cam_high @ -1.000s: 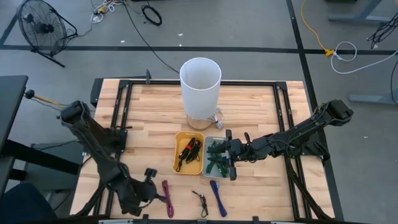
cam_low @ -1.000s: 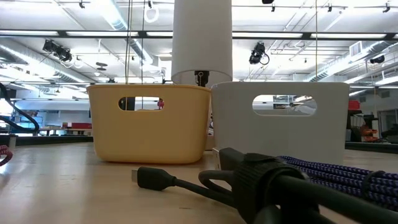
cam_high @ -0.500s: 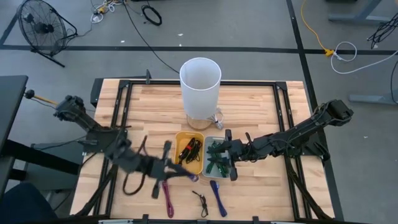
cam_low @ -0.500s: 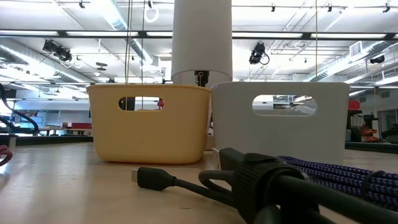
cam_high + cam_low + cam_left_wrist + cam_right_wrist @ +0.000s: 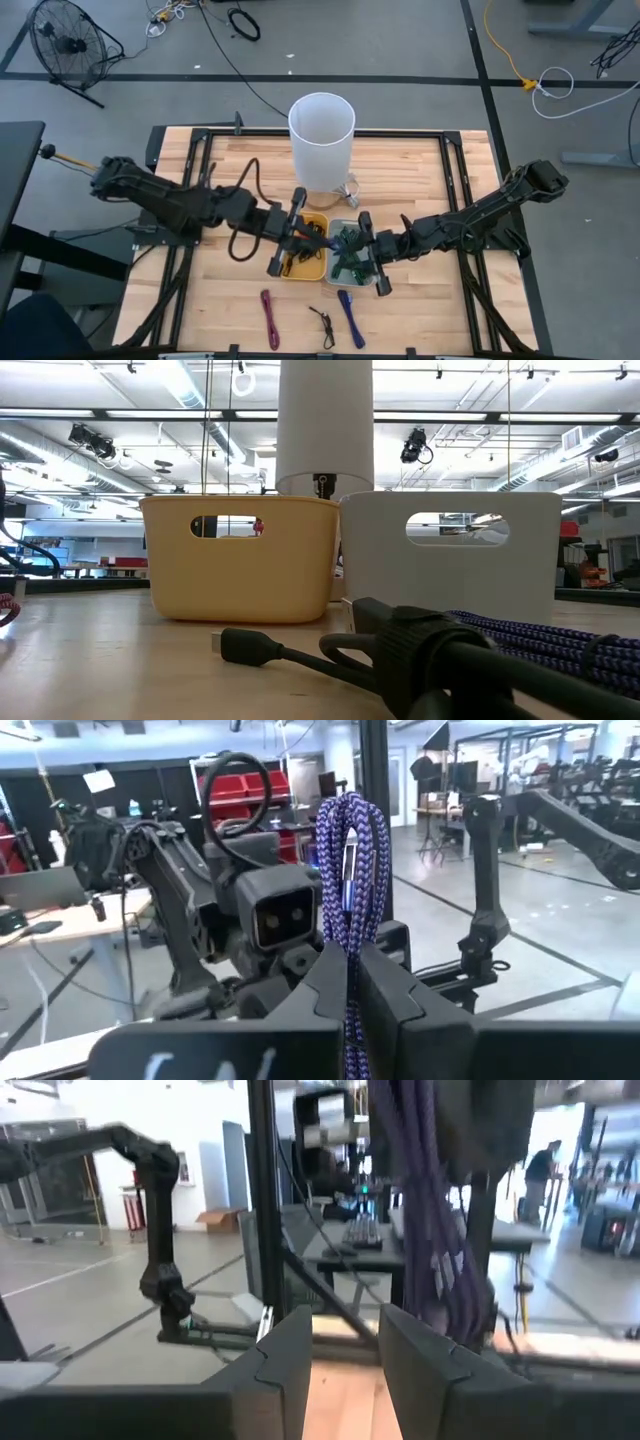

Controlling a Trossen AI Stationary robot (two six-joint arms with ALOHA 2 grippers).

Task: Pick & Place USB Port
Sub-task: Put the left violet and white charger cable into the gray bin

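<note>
- Seen from overhead, the left pincer (image 5: pixel 300 228) reaches in from the left of the frame to hover over the yellow bin (image 5: pixel 303 246) at the middle of the slatted wooden worktop (image 5: pixel 420 180).
- The left wrist view shows what the overhead view cannot: the pincer's dark fingers are pressed together on a coiled purple braided cable (image 5: pixel 347 870), its woven sheath flecked blue and white, with a silvery plug showing among the loops.
- The right pincer (image 5: pixel 370 252) comes in from the right of the frame and hangs over the white bin (image 5: pixel 352 275), its fingers spread with nothing between them, as the right wrist view shows.
- The white bin holds a tangle of dark green cables (image 5: pixel 348 250); the yellow bin holds black cables with a touch of red.
- A tall, smooth white cylinder (image 5: pixel 322 135) stands open-topped just above the bins in the overhead frame.
- On the bare wood near the lower edge lie a magenta cable (image 5: pixel 270 318), a thin black cable (image 5: pixel 322 326) and a second blue-purple braided cable (image 5: pixel 349 315), each apart from the others.
- The table-level view alone shows the bins' oval handle slots and rounded plastic walls, with a black plug (image 5: pixel 248 647) and a thick black connector in the foreground.
</note>
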